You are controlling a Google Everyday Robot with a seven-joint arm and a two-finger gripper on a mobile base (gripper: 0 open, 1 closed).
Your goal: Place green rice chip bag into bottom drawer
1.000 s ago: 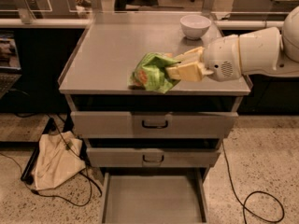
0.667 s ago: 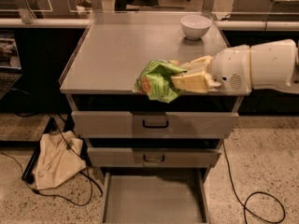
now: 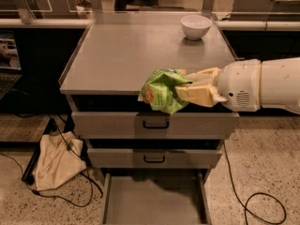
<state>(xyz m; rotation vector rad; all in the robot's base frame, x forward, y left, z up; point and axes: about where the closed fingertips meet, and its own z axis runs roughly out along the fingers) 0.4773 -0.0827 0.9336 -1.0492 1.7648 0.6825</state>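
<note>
The green rice chip bag (image 3: 161, 90) is crumpled, bright green with white and orange print. My gripper (image 3: 185, 89) is shut on it, with cream-coloured fingers (image 3: 199, 93) clamped on its right side. I hold the bag in the air at the front edge of the cabinet top, over the top drawer front. The white arm comes in from the right. The bottom drawer (image 3: 154, 203) is pulled open below, a grey shallow tray with a bare floor.
A white bowl (image 3: 196, 26) stands at the back right of the grey cabinet top (image 3: 122, 55). Two upper drawers (image 3: 154, 124) with dark handles are closed. A beige cloth bag (image 3: 56, 161) and black cables (image 3: 253, 205) lie on the floor on either side.
My gripper has carried the bag forward off the cabinet top to its front edge and slightly lower. The arm has drawn toward the camera.
</note>
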